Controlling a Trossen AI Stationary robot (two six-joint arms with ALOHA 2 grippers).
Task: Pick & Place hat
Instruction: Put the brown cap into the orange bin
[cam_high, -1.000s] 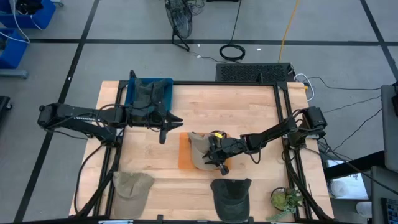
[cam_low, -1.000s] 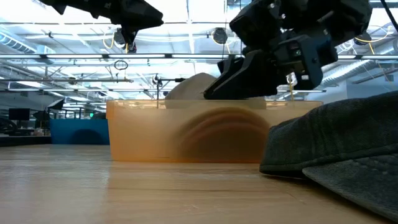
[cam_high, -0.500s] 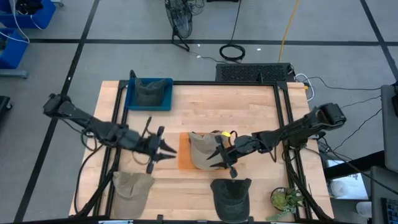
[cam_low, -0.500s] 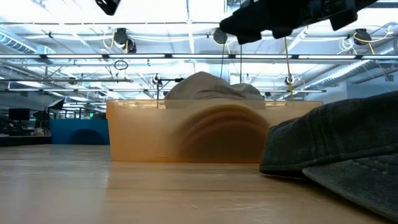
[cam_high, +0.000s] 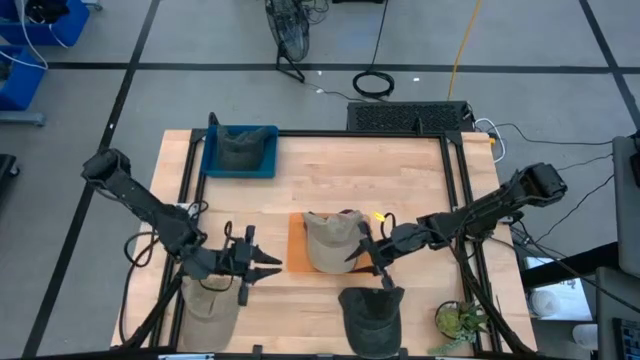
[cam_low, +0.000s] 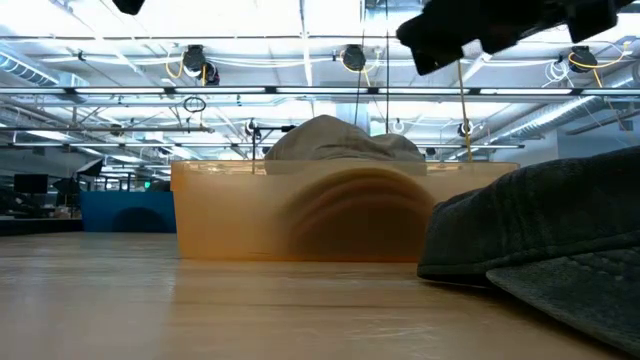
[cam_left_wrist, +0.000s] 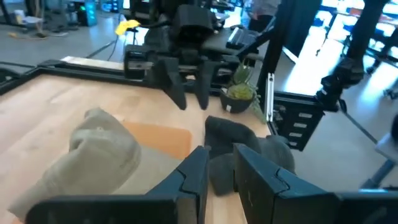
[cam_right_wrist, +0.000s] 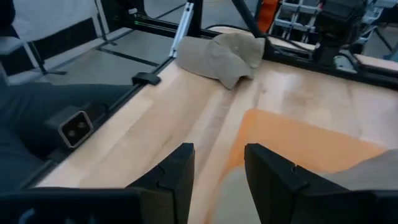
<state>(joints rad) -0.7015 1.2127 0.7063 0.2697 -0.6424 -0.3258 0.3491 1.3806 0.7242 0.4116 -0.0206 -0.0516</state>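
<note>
In the high view, a tray (cam_high: 296, 249) lies at the centre of the worktop (cam_high: 330, 170), with a cap (cam_high: 326, 240) resting in it. A second tray (cam_high: 212, 160) sits at the worktop's upper left and holds another cap (cam_high: 239, 149). Along the lower edge lie two more caps, one at lower left (cam_high: 211, 299) and one at lower centre (cam_high: 371, 312), with a small plant (cam_high: 458, 320) at lower right. The left claw (cam_high: 270, 267) hangs just left of the central tray, above the lower-left cap; the right claw (cam_high: 358, 254) hangs at the tray's right edge, beside its cap.
</note>
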